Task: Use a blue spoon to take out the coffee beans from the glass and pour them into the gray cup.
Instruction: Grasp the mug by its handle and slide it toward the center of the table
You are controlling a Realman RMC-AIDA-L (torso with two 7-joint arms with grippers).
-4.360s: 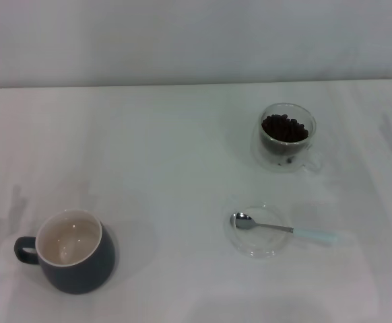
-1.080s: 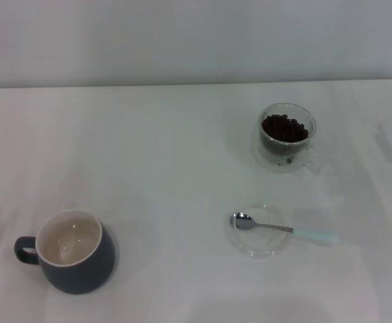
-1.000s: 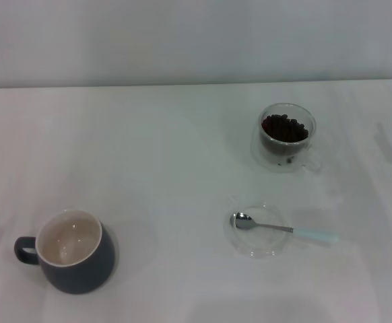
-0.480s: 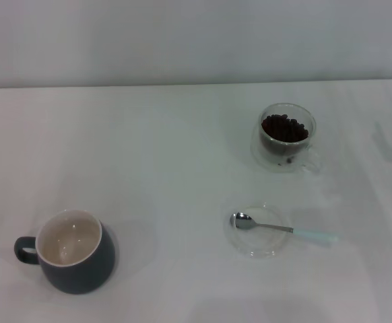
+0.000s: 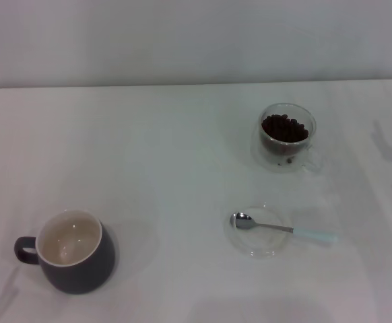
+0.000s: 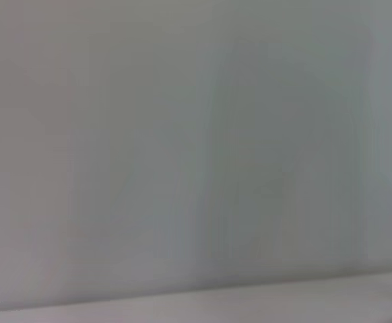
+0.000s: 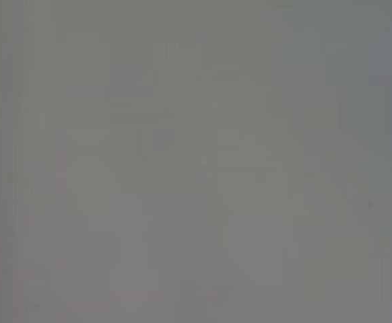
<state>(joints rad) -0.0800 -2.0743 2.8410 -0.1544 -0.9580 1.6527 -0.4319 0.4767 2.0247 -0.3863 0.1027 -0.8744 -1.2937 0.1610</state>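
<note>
Nothing on the counter (image 5: 182,148) has moved, though dark arm slivers now edge the head view; their fingers' state cannot be told. Resting its bowl in a saucer (image 5: 258,232), the blue spoon (image 5: 283,229) could skid or tip the saucer if grabbed carelessly.

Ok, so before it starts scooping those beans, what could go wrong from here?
The blue spoon lies across a clear saucer, bowl on the glass and handle overhanging; pressing the handle could tip it or skid the saucer.

The glass of coffee beans stands right behind the spoon, so a careless reach might knock it.

The gray cup sits far across the table, so beans may spill during the carry.
</note>
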